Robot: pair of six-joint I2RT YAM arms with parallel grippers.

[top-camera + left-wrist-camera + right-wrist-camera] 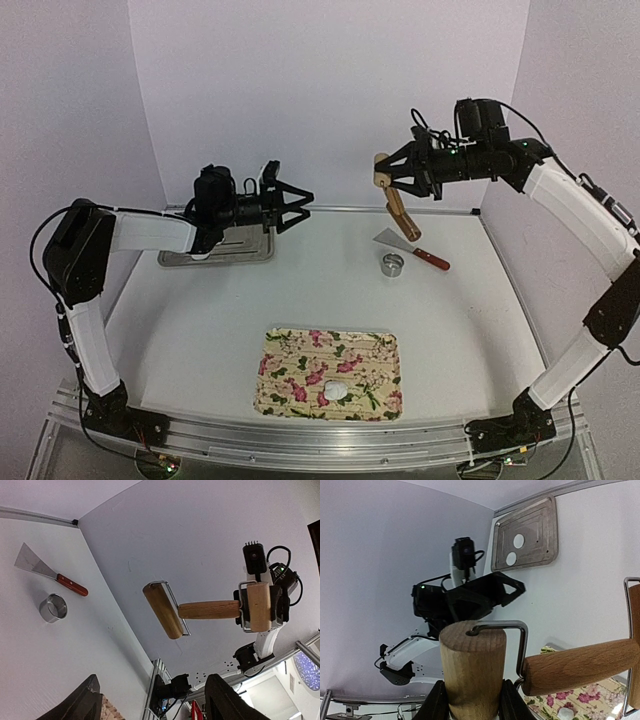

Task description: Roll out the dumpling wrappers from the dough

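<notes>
Two dumpling wrappers point(519, 540), small white discs, lie on the metal tray point(540, 510) at the back left. A small white lump of dough point(335, 388) rests on the floral mat point(290, 345) near the front. My right gripper point(388, 175) is shut on one head of a wooden two-headed roller point(472, 670) and holds it in the air, with the handle point(403, 215) hanging down. My left gripper point(303, 210) stands open and empty in the air beside the tray, its fingers point(227, 700) pointing toward the roller point(162, 610).
A metal ring cutter point(392, 263) and a red-handled spatula point(412, 249) lie at the back right under the roller. The left arm hides most of the tray point(215, 252) from above. White walls close in the back and both sides.
</notes>
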